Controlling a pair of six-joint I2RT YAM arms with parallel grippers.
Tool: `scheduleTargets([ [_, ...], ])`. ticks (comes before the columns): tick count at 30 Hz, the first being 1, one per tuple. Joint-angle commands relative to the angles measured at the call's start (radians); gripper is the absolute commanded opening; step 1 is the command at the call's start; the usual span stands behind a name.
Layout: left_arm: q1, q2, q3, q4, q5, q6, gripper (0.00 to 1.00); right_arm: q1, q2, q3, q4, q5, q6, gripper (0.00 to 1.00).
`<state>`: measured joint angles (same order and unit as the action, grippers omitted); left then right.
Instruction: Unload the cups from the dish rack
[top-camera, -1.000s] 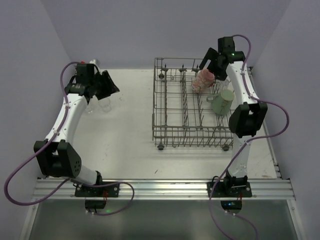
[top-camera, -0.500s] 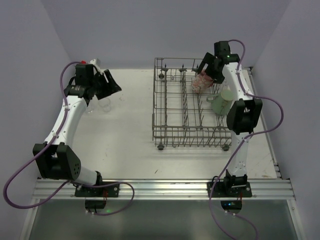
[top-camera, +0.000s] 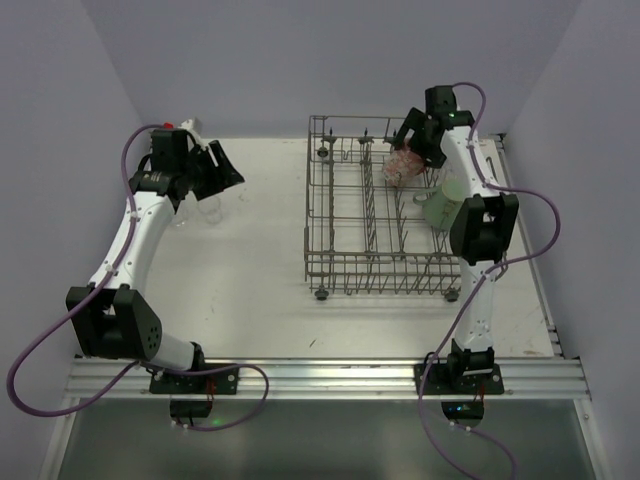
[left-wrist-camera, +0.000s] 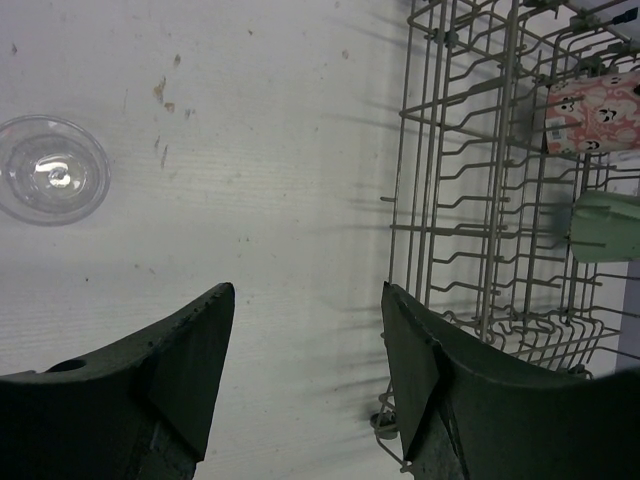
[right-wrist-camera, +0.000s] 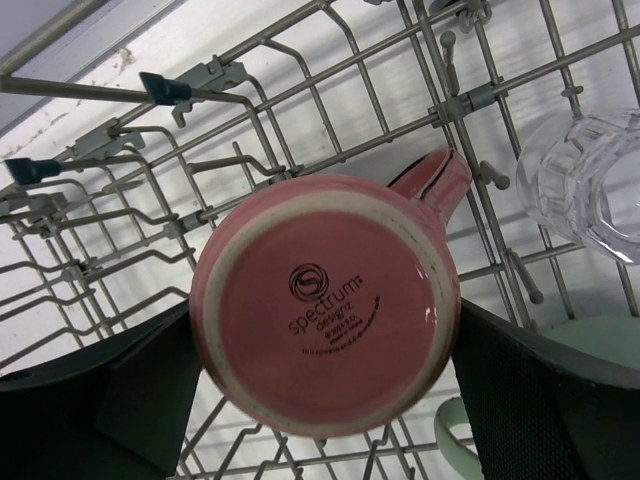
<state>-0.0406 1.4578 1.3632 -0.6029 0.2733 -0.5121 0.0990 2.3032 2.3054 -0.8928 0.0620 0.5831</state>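
The base of the pink cup (right-wrist-camera: 325, 250) read "spectrum designz". The right gripper (right-wrist-camera: 325, 335) straddled it, grip unclear. The left gripper (left-wrist-camera: 307, 292) hung open.

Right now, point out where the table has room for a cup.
The widest bare patch of table lies between the left arm and the rack, running to the near edge. Crowded: the far-left corner, where a glass stands by the left hand, and the rack's right end, with the pink cup and green mug.
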Motion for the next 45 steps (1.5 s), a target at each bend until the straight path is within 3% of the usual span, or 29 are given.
scheduleTargets([
  [1,-0.001,-0.004,0.004,0.032,0.029,0.014,0.64,0.002,0.024,0.045,0.032,0.033,0.004,0.99],
  [28,0.002,-0.008,-0.033,0.045,0.049,0.023,0.65,0.002,0.104,0.085,0.11,0.058,-0.038,0.99],
  [32,0.001,-0.011,-0.039,0.048,0.05,0.023,0.65,0.002,0.105,0.084,0.121,0.045,-0.055,0.86],
  [33,0.001,-0.011,-0.039,0.048,0.052,0.021,0.65,0.002,0.104,0.084,0.121,0.042,-0.058,0.74],
  [36,0.001,-0.01,-0.035,0.052,0.058,0.017,0.65,0.002,0.091,0.08,0.126,0.021,-0.055,0.52],
  [37,0.001,-0.008,-0.027,0.055,0.061,0.014,0.64,0.004,0.085,0.077,0.124,0.021,-0.054,0.32],
  [39,0.001,-0.002,-0.013,0.054,0.067,0.007,0.64,0.004,0.065,0.071,0.126,0.024,-0.051,0.08],
  [40,0.001,-0.001,0.002,0.052,0.07,0.006,0.64,0.004,0.061,0.072,0.126,0.025,-0.051,0.02],
  [45,0.001,0.016,0.048,0.04,0.087,-0.005,0.64,0.004,0.018,0.091,0.117,0.035,-0.043,0.0],
])
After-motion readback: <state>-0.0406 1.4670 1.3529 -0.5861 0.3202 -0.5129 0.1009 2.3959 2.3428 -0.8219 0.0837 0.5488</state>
